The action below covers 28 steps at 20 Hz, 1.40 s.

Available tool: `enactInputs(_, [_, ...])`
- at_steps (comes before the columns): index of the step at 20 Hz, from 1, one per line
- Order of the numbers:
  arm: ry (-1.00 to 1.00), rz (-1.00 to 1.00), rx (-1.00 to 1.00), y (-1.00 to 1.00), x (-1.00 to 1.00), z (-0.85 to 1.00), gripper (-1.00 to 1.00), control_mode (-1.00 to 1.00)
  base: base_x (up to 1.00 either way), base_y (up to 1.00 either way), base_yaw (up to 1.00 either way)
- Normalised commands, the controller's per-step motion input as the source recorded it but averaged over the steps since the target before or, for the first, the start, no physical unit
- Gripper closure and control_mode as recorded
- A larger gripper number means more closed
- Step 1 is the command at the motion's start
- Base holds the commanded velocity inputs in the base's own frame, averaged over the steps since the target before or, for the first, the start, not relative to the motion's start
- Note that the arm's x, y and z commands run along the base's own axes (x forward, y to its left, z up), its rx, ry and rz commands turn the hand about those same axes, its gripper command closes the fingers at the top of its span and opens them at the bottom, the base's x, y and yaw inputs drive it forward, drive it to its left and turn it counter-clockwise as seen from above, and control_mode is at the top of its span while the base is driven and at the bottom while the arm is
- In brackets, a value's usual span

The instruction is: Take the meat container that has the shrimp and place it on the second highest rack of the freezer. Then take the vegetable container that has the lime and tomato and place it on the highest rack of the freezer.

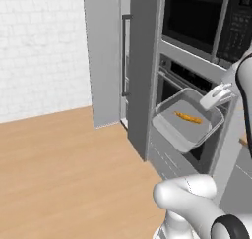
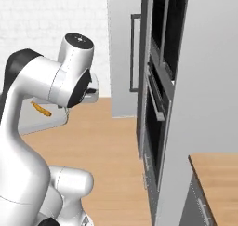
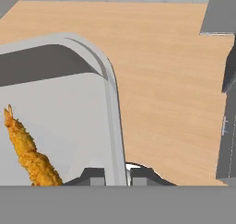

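End effector (image 3: 115,176) clamps meat container (image 1: 187,120) rim | shrimp (image 3: 28,153) cut off

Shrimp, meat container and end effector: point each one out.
shrimp (image 1: 188,117), left base view, mid-body.
meat container (image 1: 170,130), left base view, near side wall.
end effector (image 3: 116,176), hand view, between the fingertips, clamped on the container's rim.

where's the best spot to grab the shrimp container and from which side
By its thin upright rim, as the gripper does now: one of its fingers inside the wall, one outside, shut on the edge. The container is wide, shallow and open-topped, so only the rim fits between them. Come from above at a side away from the shrimp.
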Motion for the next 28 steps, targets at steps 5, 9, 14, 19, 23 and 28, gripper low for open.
enactInputs(5, [0.0, 0.0, 0.0, 0.0, 0.0, 0.0, 1.0, 1.0, 1.0, 0.23, 0.0])
enactInputs(9, [0.0, 0.0, 0.0, 0.0, 0.0, 0.0, 1.0, 1.0, 1.0, 0.41, 0.0])
enactInputs(14, [0.0, 0.0, 0.0, 0.0, 0.0, 0.0, 1.0, 1.0, 1.0, 0.6, -0.12])
enactInputs(19, [0.0, 0.0, 0.0, 0.0, 0.0, 0.0, 1.0, 1.0, 1.0, 0.45, -0.1])
enactInputs(23, [0.0, 0.0, 0.0, 0.0, 0.0, 0.0, 1.0, 1.0, 1.0, 0.31, -0.11])
enactInputs(28, [0.0, 0.0, 0.0, 0.0, 0.0, 0.0, 1.0, 1.0, 1.0, 0.35, -0.12])
